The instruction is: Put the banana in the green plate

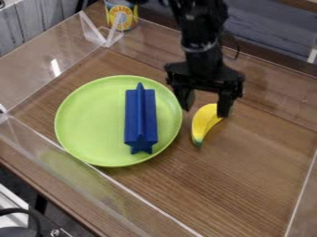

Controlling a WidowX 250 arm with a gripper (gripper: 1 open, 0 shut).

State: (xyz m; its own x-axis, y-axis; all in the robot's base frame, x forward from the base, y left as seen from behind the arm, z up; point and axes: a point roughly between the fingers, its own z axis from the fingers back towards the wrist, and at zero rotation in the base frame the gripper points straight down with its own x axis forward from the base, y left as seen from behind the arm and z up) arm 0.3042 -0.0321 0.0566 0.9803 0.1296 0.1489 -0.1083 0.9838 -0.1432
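From where I stand, the 1 banana (205, 126) lies on the wooden table (235, 176), right of centre in the frame, just beside the rim of the green plate (87, 131), not on it. Above the banana, overlapping its upper end in this view, the black gripper (205, 104) hangs with its 2 fingers spread apart and nothing gripped. The plate sits left of centre bearing 1 long blue block (140, 120), and 1 yellow can (120, 16) stands at the upper left.

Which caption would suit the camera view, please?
Black tool open above the small curved yellow banana, beside the round green plastic plate.
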